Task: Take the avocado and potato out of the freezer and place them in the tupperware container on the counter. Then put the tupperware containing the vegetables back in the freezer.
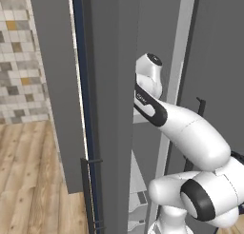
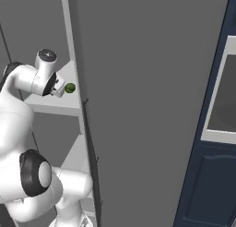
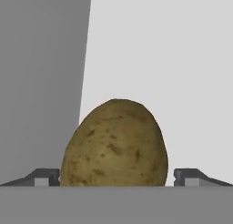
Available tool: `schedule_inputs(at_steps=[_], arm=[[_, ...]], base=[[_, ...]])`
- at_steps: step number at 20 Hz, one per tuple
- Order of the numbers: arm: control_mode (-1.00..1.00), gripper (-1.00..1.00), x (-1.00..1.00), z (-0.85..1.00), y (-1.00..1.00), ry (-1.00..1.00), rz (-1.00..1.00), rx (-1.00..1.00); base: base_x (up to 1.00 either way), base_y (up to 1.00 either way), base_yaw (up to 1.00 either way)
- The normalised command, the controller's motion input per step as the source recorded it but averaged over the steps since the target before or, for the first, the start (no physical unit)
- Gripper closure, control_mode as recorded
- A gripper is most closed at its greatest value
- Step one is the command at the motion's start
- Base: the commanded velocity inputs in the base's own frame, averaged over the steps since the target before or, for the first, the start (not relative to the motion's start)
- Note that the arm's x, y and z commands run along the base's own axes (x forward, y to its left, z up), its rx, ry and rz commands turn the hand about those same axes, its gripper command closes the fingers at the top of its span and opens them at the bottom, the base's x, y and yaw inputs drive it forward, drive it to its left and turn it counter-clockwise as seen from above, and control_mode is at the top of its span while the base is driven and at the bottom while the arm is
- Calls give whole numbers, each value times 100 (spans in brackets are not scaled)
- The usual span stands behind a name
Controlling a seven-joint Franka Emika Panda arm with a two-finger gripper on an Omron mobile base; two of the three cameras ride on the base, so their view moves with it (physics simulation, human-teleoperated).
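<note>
The white arm reaches into the tall grey freezer (image 1: pixel 114 109), its hand over a pale grey shelf (image 2: pixel 55 106) inside the narrow compartment. In the hand view the olive-brown, dull-skinned potato (image 3: pixel 116 145) sits right in front of the camera, resting on the pale shelf, with the two dark fingertips (image 3: pixel 45 176) standing one on each side of it and a small gap between only the right tip and the skin. The gripper (image 3: pixel 116 180) has its jaws spread wide around the potato and is not yet squeezing it; nothing is held. In the right base view the small dark green, glossy avocado (image 2: pixel 70 88) lies on the same shelf, just beside the hand and towards the compartment's open edge. Judged from this, the task is at its very start: both vegetables are in the freezer, and the potato looks to be the first one taken. What remains is closing on the potato, lifting it clear of the shelf, carrying it to the container on the counter, coming for the avocado, and finally putting the filled container into the freezer.
</note>
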Motion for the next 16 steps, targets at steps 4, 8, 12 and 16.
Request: schedule_inputs(at_steps=[4,8,12,16], arm=[[-100,-100,22,-20,21,2,0,0],[-100,100,15,-27,28,5,0,0],[-100,100,5,-18,13,2,0,0],[-100,100,0,-4,0,0,0,0]], base=[[0,0,0],[0,0,0],[0,0,0],[0,0,0]])
